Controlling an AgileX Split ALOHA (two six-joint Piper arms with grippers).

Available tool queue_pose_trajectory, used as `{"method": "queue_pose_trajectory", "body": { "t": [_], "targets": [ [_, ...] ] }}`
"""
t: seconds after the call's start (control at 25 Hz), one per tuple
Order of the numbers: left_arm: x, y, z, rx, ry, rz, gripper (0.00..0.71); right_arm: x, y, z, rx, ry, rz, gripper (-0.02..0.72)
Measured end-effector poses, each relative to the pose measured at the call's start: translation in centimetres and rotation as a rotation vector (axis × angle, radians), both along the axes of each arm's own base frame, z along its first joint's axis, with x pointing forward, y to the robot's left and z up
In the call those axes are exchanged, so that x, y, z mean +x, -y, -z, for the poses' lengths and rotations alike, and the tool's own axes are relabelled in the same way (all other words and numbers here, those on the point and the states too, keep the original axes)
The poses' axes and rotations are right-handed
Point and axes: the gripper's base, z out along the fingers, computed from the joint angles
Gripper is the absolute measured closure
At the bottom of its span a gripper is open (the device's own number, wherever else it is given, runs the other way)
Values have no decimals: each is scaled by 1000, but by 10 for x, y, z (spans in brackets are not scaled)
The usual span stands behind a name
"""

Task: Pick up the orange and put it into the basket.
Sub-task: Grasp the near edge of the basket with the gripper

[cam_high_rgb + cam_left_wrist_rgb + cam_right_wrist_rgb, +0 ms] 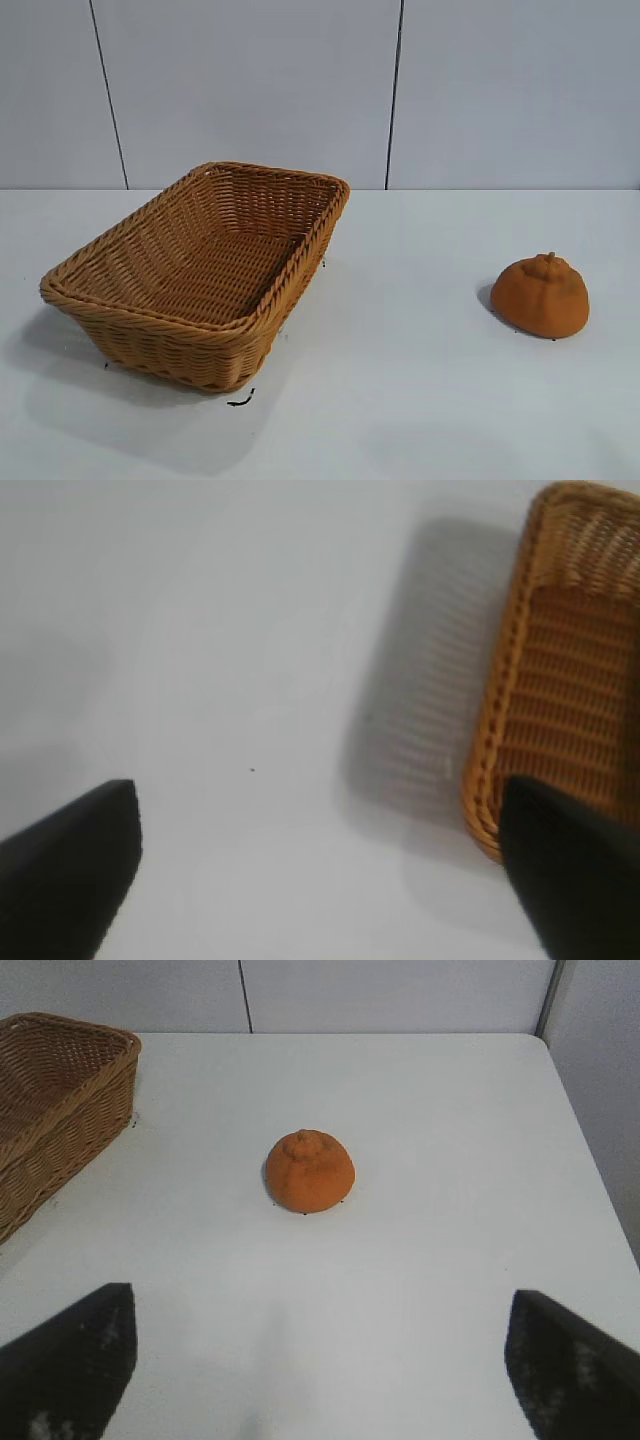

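Ext. view: the basket [200, 275] sits on the white bench [400, 400] at the view's left, open side up, nothing inside; the orange [541, 294] rests well apart from it at the view's right, stem nub up, flat side on the bench; neither of my arms shows here. A small black mark [240, 401] lies on the bench just by the basket's near corner. L wrist view: my left gripper [325, 870] hangs over bare bench w/ its fingers [65, 865] spread wide, nothing between them; one finger overlaps the basket's rim [495, 730] in the picture, contact not clear. R wrist view: my right gripper [320, 1360] points at the orange [310, 1171], which lies apart, ahead of it, midway between the fingers [570, 1365]; these are spread wide & hold nothing; basket corner [60, 1110] off to one side.
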Motion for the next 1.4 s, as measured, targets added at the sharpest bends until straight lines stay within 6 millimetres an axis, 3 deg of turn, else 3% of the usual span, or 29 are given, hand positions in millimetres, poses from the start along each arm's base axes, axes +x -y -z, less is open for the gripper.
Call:
{"method": "queue_pose_trajectory", "body": {
  "t": [0.24,0.48,0.96,1.4],
  "targets": [
    [-12,46,2,-32,-33,175,14,0,0,0,0,0,0,10],
    [-24,75,2,-153,-84,180,14,0,0,0,0,1,0,10],
    [-29,76,10,-498,-290,-289,14,0,0,0,1,1,0,10],
    [14,100,38,-550,-483,-542,14,0,0,0,1,1,0,10]
  ]
}}
